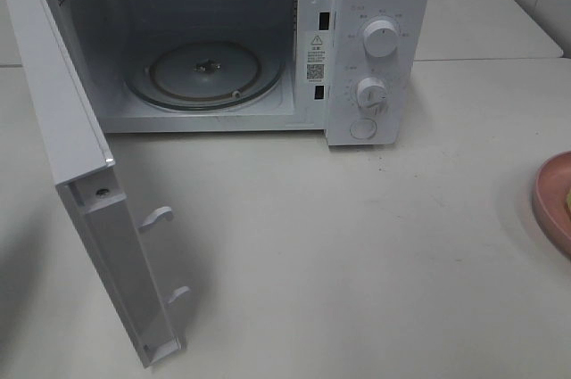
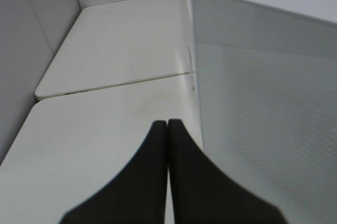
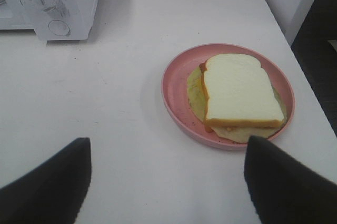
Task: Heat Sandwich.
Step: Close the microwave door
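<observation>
The sandwich [image 3: 239,92], white bread over an orange layer and a pale-yellow layer, lies on a round pink plate [image 3: 176,89] on the white table. In the high view only the plate's edge [image 1: 551,201] shows at the far right, with a sliver of the sandwich [image 1: 567,204]. The white microwave [image 1: 375,40] stands at the back with its door [image 1: 76,174] swung wide open and a bare glass turntable [image 1: 205,74] inside. My right gripper [image 3: 166,174] is open, a short way from the plate. My left gripper [image 2: 167,129] is shut and empty beside the open door [image 2: 263,103].
The microwave's two dials and button [image 1: 370,94] face front; the lower dial and the button also show in the right wrist view [image 3: 50,8]. The table's right edge [image 3: 295,60] runs close behind the plate. A second table surface [image 2: 121,39] adjoins at the back.
</observation>
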